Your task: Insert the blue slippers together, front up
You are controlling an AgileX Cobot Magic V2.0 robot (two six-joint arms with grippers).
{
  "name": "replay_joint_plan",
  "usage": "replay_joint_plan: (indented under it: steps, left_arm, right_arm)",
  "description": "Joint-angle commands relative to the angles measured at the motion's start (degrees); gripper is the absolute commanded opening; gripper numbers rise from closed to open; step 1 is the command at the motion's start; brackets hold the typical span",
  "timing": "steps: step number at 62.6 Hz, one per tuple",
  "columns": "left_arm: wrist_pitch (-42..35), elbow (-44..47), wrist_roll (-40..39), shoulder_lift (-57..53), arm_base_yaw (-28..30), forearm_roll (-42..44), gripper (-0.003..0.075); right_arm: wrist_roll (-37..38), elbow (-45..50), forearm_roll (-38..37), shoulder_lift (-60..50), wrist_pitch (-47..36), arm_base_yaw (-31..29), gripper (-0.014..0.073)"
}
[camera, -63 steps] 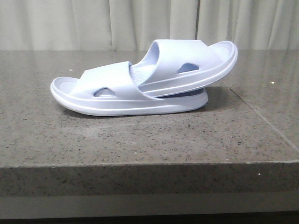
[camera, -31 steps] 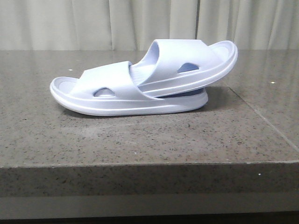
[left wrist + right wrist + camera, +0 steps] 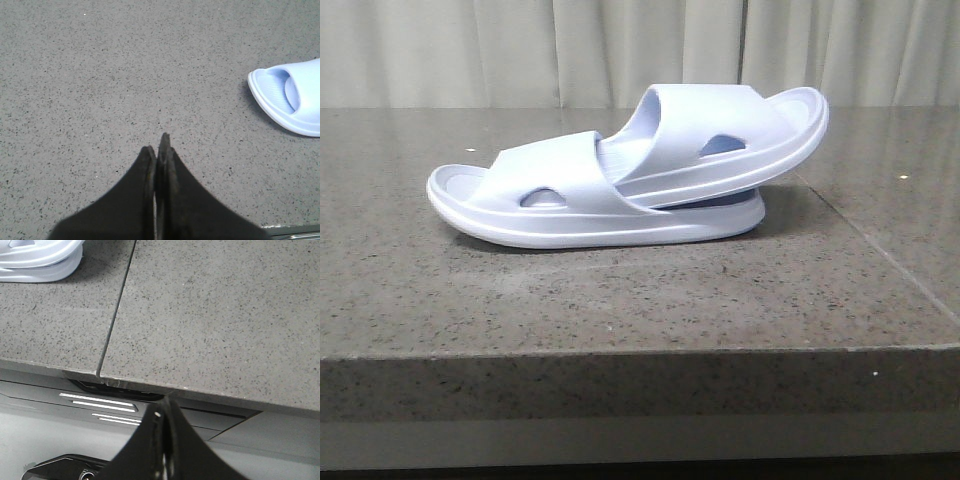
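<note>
On the bench (image 3: 620,300) the blue slippers (image 3: 620,180) lie nested; the left pincer (image 3: 157,150) and the right pincer (image 3: 162,422) are closed, holding nothing.

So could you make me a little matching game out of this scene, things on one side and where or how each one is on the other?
Things:
1. lower slipper
2. upper slipper
3. left gripper
4. right gripper

States:
A. shut, out past the table's front edge
B. flat on the stone table
C. tilted, one end tucked under the other's strap
D. shut, over the table, beside a slipper's end

Pairs: 1-B, 2-C, 3-D, 4-A
</note>
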Motion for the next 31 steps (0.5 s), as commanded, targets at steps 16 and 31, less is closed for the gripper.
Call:
replay_joint_plan:
  steps: [16,31]
  left_arm:
    - [-7.6,-0.5,2.2,-1.0,0.2,-0.8,-0.0020]
    - [-22.3,12.9,3.5,-11.4,3.8,-2.1,-0.0020]
  right_arm:
    - [-0.1,-1.2,-0.1,0.3,-3.5,0.1,-0.0068]
    - [-0.1,-1.2,-0.1,0.3,-3.5,0.1,-0.0068]
